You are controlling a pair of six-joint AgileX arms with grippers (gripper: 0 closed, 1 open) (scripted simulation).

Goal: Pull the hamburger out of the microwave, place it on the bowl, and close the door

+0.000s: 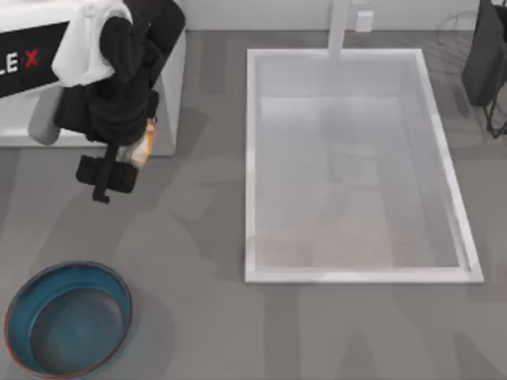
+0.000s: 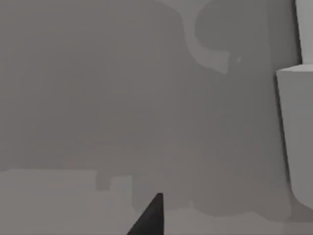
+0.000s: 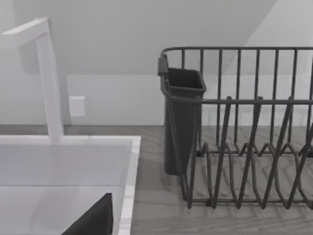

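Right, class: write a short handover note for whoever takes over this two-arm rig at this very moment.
Left gripper: at the front edge of the large white boxy microwave, top-left; a small orange-and-cream hamburger shows beside its fingers, though whether they grip it cannot be told.
Right arm: out of the top view, its wrist camera facing the dark wire dish rack.
Round teal bowl with reddish-brown rim: bottom-left, nothing in it.
Left: hamburger into bowl, close door.

Counts, top view: one microwave (image 1: 170,87) sitting at top left; one hamburger (image 1: 143,146) showing beside it, partly hidden under the arm; one bowl (image 1: 67,328) lying at bottom left; one sink (image 1: 356,166) occupying centre-right; one faucet (image 1: 341,28) standing behind it; one dish rack (image 3: 244,132) showing at right.
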